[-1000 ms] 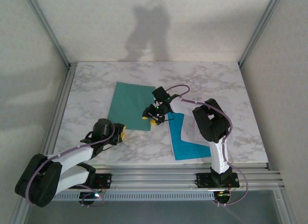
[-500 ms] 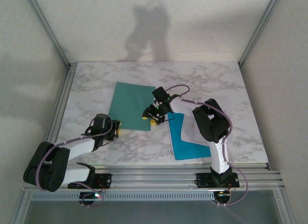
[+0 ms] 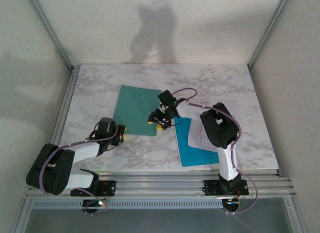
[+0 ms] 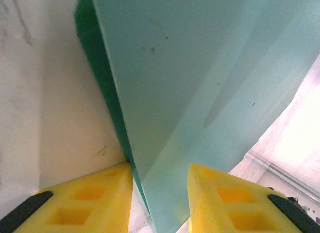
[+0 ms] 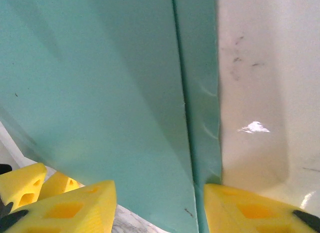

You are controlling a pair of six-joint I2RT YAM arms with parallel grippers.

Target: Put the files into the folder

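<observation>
A: What is taking up the most room?

B: The marble table (image 3: 225,83). The dark teal folder (image 3: 136,110) is lying flat on its left-centre part, turned at a slight angle.

A: And the files (image 3: 194,143)?

B: They are sitting to the right of the folder, close to the near edge and not touching it. The cyan sheet (image 3: 192,154) is lying underneath and the white sheets (image 3: 198,132) are resting on its far half, with the right arm (image 3: 220,130) covering part of them.

A: Where are the grippers working?

B: The left gripper (image 3: 123,135) is reaching the folder's near edge by the left corner. The right gripper (image 3: 160,125) is sitting at the near right corner.

A: Are they clamping anything?

B: No. In the left wrist view the yellow fingers (image 4: 100,188) are standing apart, with the folder's edge running into the gap between them. The right wrist view is showing the same: its fingers (image 5: 240,208) are spread, straddling the folder's edge. Two teal layers are showing there, one edge slightly offset from the other.
</observation>
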